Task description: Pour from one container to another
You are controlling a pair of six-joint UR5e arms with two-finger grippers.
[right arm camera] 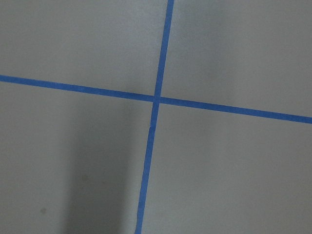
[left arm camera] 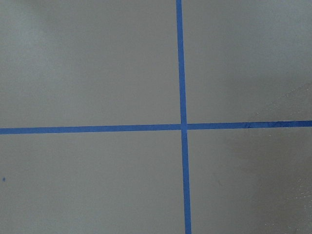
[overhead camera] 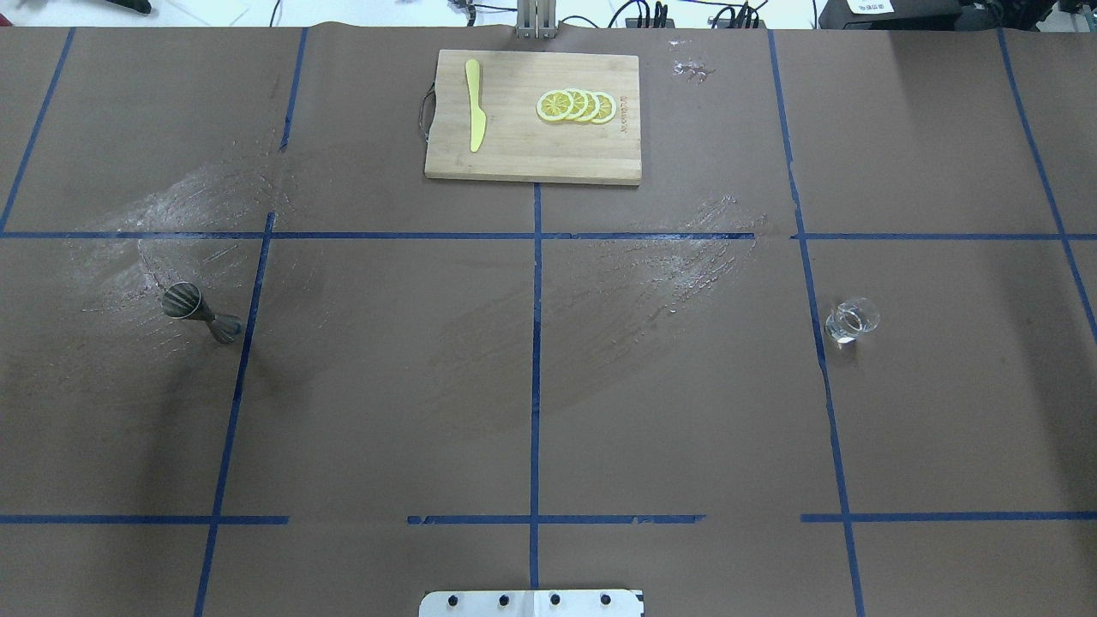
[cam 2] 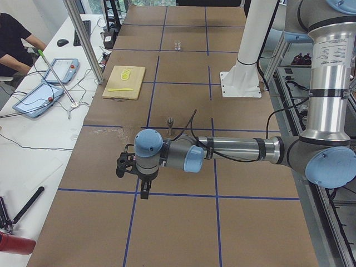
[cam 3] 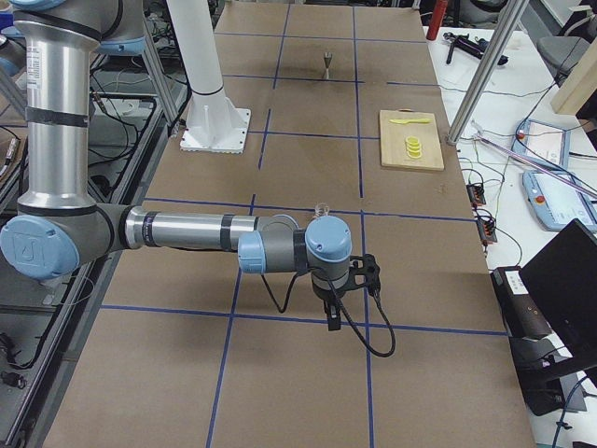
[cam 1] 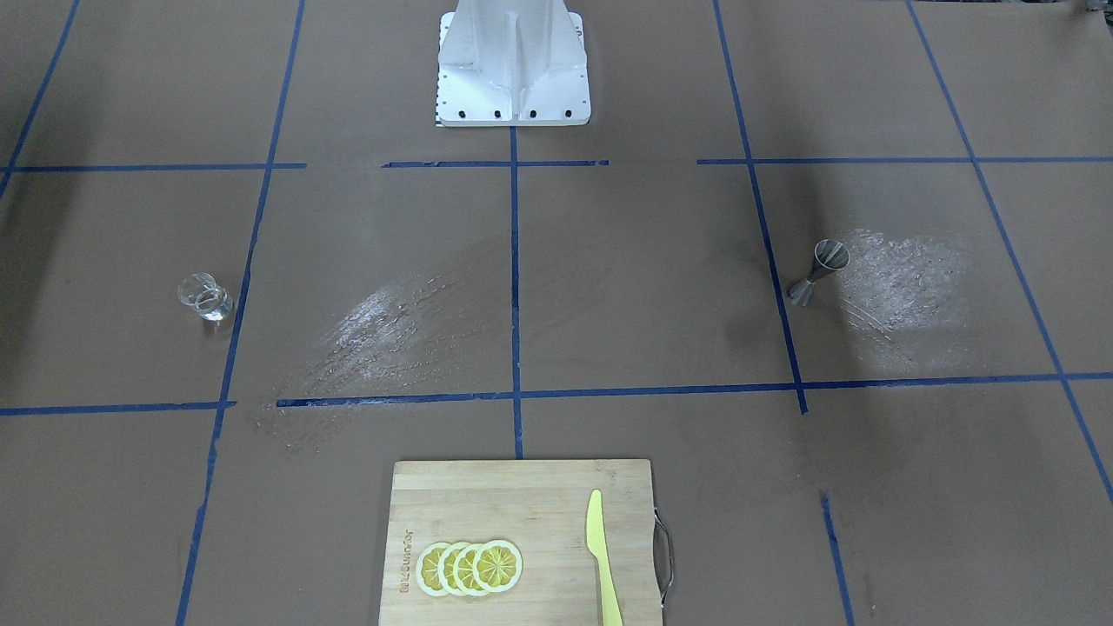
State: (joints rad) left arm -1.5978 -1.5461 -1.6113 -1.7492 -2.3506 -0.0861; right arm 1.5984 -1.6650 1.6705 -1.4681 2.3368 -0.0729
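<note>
The small clear glass (cam 1: 206,300) stands upright on the brown table, on my right side (overhead camera: 851,320). The grey steel jigger (cam 1: 817,272) stands upright on my left side (overhead camera: 201,313). Neither arm reaches into the overhead or front views. In the exterior left view my left gripper (cam 2: 123,164) hangs above the table, nearer than the jigger (cam 2: 170,122). The exterior right view shows my right gripper (cam 3: 367,276) hovering just in front of the glass (cam 3: 323,211). I cannot tell whether either gripper is open or shut. Both wrist views show only blue tape lines.
A wooden cutting board (overhead camera: 531,116) lies at the far middle with a yellow knife (overhead camera: 474,116) and lemon slices (overhead camera: 576,105) on it. The white robot base (cam 1: 513,69) stands at the near middle. Whitish smears (cam 1: 904,291) mark the paper beside the jigger.
</note>
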